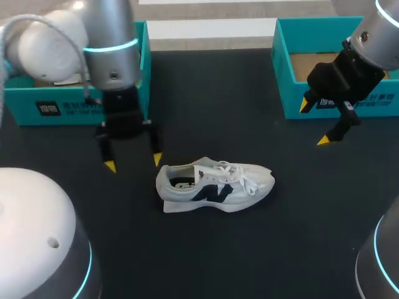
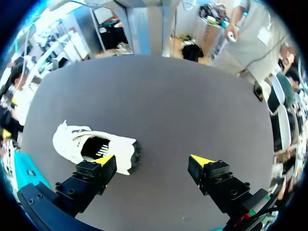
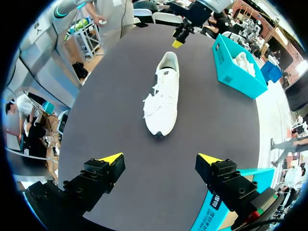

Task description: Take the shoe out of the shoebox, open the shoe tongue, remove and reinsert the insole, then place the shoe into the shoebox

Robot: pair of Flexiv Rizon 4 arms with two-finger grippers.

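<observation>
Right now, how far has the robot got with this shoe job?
The white sneaker lies on the table, already out of a box. Nothing is in hand: the left gripper hangs open by its heel, the right gripper open near the right shoebox. Tongue, insole and reboxing are left.

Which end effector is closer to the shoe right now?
Left. The left end effector is open right beside the heel of the shoe. The right end effector hangs farther off, past the toe, near the right-hand shoebox.

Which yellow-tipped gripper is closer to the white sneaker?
The left gripper, open beside the white sneaker's heel; the right gripper hangs near a teal shoebox.
</observation>
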